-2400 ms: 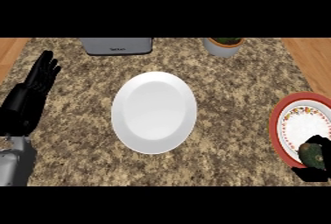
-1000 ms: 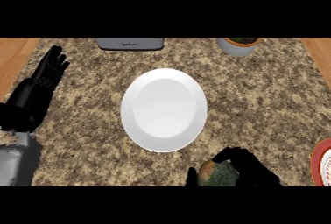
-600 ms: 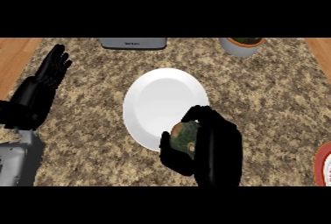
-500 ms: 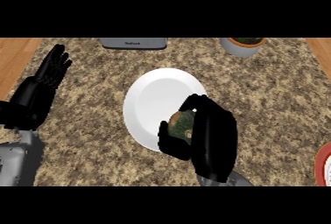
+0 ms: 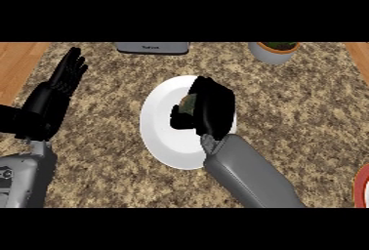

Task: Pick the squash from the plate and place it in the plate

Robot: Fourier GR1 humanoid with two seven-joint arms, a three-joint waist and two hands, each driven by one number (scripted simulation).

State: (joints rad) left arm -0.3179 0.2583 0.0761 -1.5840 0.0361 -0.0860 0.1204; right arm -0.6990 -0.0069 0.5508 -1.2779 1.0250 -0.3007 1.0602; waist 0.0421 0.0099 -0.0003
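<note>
My right hand (image 5: 215,110) is above the white plate (image 5: 162,139), and its grey forearm (image 5: 249,176) comes in from the lower edge. The fingers and thumb are curled round the squash (image 5: 188,104), so I am grasping it. Only a small green-brown part shows between them. I cannot tell if it touches the plate. My left hand (image 5: 52,97) rests at the left, fingers straight and pointing up. The plate is round and smooth. The counter (image 5: 302,112) is speckled brown stone. At its far edge stand a grey appliance (image 5: 153,47) and a pale pot (image 5: 272,52). A red-rimmed plate (image 5: 362,183) shows at the right edge.
</note>
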